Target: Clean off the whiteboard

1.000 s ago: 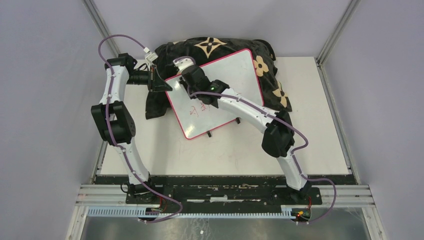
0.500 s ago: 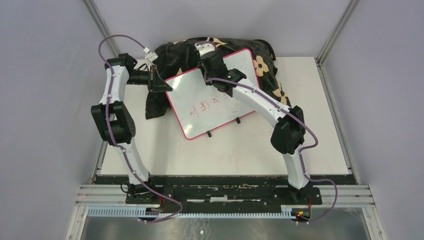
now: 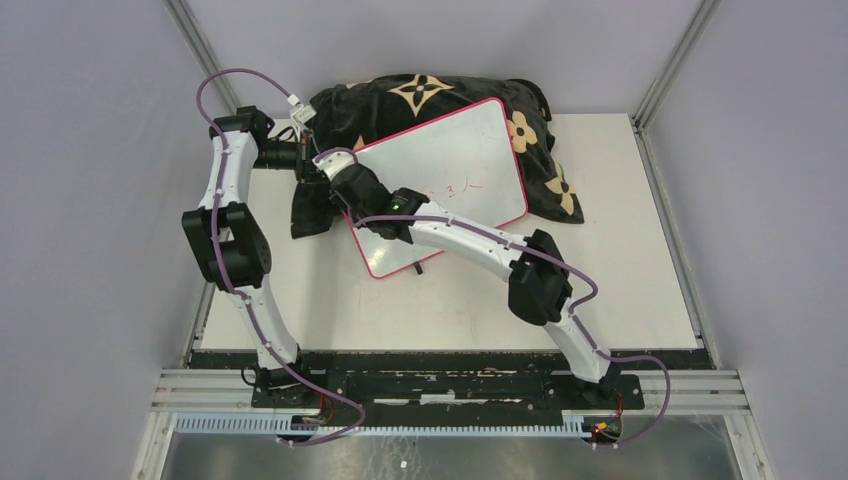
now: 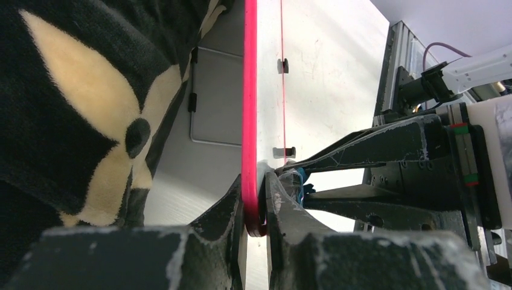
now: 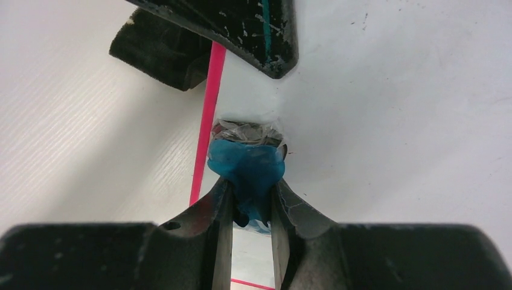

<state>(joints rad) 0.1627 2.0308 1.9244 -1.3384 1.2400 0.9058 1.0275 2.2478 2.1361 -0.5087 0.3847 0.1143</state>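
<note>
The right fingers [image 5: 296, 211], pinching the eraser [image 5: 247, 169], have swept left across the whiteboard [image 3: 450, 160], propped on the cushion [image 3: 420, 95] at the far edge of the tabletop [image 3: 620, 280], while the left fingers [image 4: 226, 211] clamp its frame steady.

You will find a black cushion [image 3: 420, 95] with cream flower prints in the upper centre of the overhead view, lying at the far end of a white table [image 3: 620, 290]. Its fuzzy pile and one large cream flower fill the left half of the left wrist view [image 4: 90, 115]. Grey walls [image 3: 90, 150] close in both sides. Two metal posts [image 3: 672, 60] slant out towards the top corners, and a scuffed metal rail [image 3: 460, 385] crosses the bottom of the frame.
</note>
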